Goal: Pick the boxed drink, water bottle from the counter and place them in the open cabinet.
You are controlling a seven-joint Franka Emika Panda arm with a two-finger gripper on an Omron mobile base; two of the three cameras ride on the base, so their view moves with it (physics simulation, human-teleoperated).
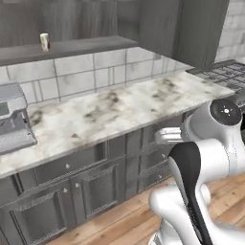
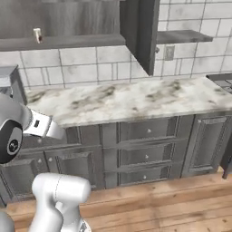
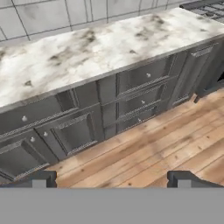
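Note:
The boxed drink (image 1: pixel 44 41) (image 2: pixel 37 35), a tiny white carton, stands upright on the shelf board of the open cabinet (image 1: pixel 81 47) (image 2: pixel 81 41), at its left end above the tiled wall. The water bottle is out of view. Below runs the white marble counter (image 1: pixel 110 112) (image 2: pixel 136 97) (image 3: pixel 65 57). My gripper (image 3: pixel 112 179) is open, its two dark fingertips (image 3: pixel 43 178) wide apart with nothing between them. It hangs low in front of the base cabinets, looking at the drawers and the floor, well away from the carton.
A grey coffee machine (image 1: pixel 12 119) (image 2: pixel 8 79) sits at the counter's left end. A stove top (image 1: pixel 222 72) (image 2: pixel 223 77) (image 3: pixel 205 4) borders its right end. Dark grey drawers and doors (image 3: pixel 140 100) front the counter, over a wooden floor (image 3: pixel 153 148). A tall dark panel (image 2: pixel 147 31) hangs right of the cabinet.

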